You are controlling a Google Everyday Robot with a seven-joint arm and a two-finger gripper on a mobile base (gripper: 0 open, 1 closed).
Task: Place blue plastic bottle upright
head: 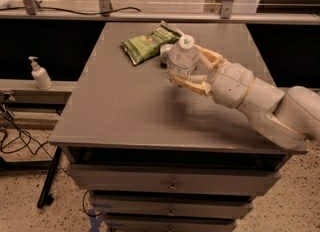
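Observation:
The blue plastic bottle (182, 57) is a clear bluish bottle with a white screw cap pointing up toward the camera. My gripper (192, 66) is shut on the bottle, one cream finger behind it and one in front, holding it nearly upright above the middle of the grey table (125, 111). The bottle's lower end is hidden, so I cannot tell whether it touches the tabletop. The white arm reaches in from the right.
A green snack bag (149, 42) lies at the back of the table, just left of the bottle. A small silver can (164, 52) sits partly hidden behind the bottle. A white pump dispenser (39, 74) stands on a low shelf to the left. Drawers are below the tabletop.

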